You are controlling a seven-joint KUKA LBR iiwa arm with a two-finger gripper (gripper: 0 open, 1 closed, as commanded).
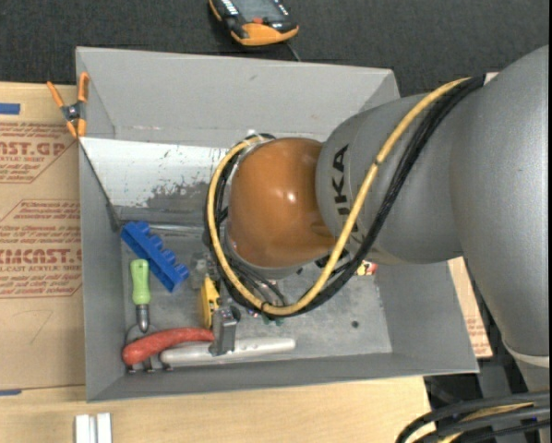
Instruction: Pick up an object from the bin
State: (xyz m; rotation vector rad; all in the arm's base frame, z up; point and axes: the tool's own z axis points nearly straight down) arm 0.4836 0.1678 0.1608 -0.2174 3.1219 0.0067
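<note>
Gripper (223, 329) sits low, spread or pinched I can't tell, red-handled tool (163, 343) just beside it, stretching away from the arm (424, 183).

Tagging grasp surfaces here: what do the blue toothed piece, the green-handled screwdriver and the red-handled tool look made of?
The blue toothed piece is probably moulded plastic: matte, one even colour. The green-handled screwdriver seems to have a smooth plastic handle, and its short grey shaft looks like metal. The red-handled tool has a grip with a faint sheen, either rubbery or plastic coating; I cannot tell which.
</note>
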